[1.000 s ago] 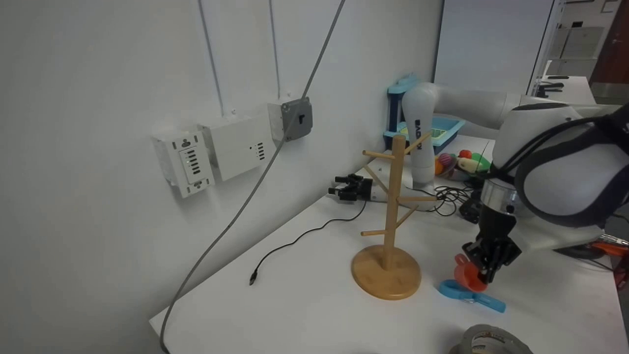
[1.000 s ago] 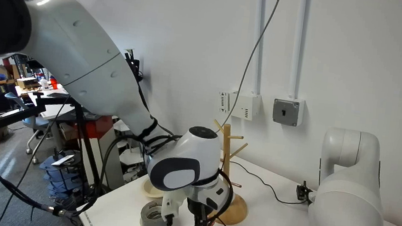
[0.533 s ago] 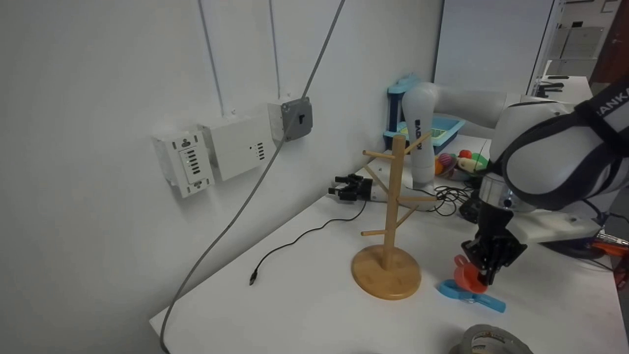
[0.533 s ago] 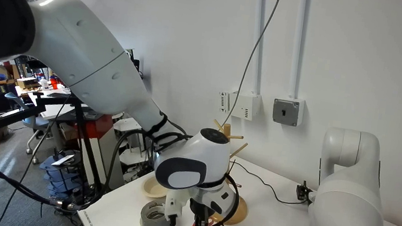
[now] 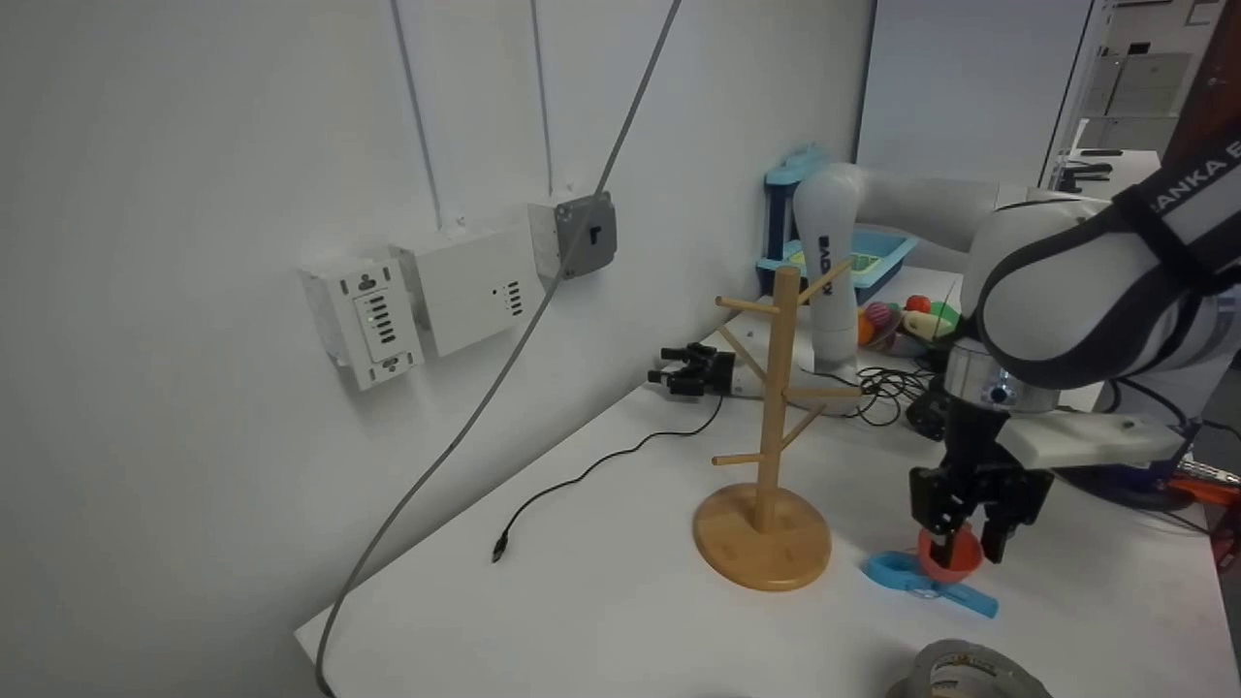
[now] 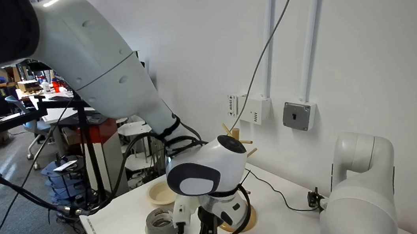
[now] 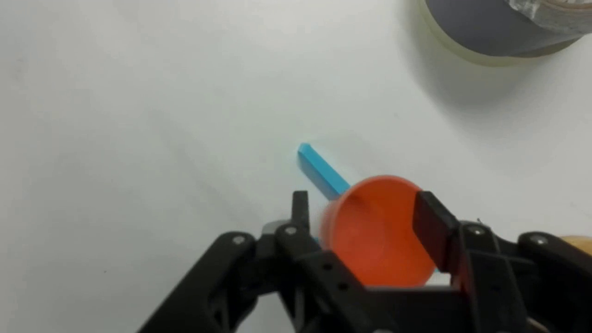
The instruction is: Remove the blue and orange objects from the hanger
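Two plastic pieces were down at the white table (image 5: 620, 582): a small, hollow orange-red cup (image 7: 379, 231), mouth toward the wrist view, and a flat, elongated light-blue piece (image 7: 325, 169), partly hidden by it. I judged the cup light, stiff and rather slippery, best pinched across its wall at the rim; the blue piece, equally light, by its narrow straight end. The black two-fingered gripper (image 5: 968, 549) stood with fingers apart, one overlapping the rim, the other off the opposite side; no grip was evident. Nearby stood the light wooden mug-tree hanger (image 5: 776, 397), neither piece on its visible pegs.
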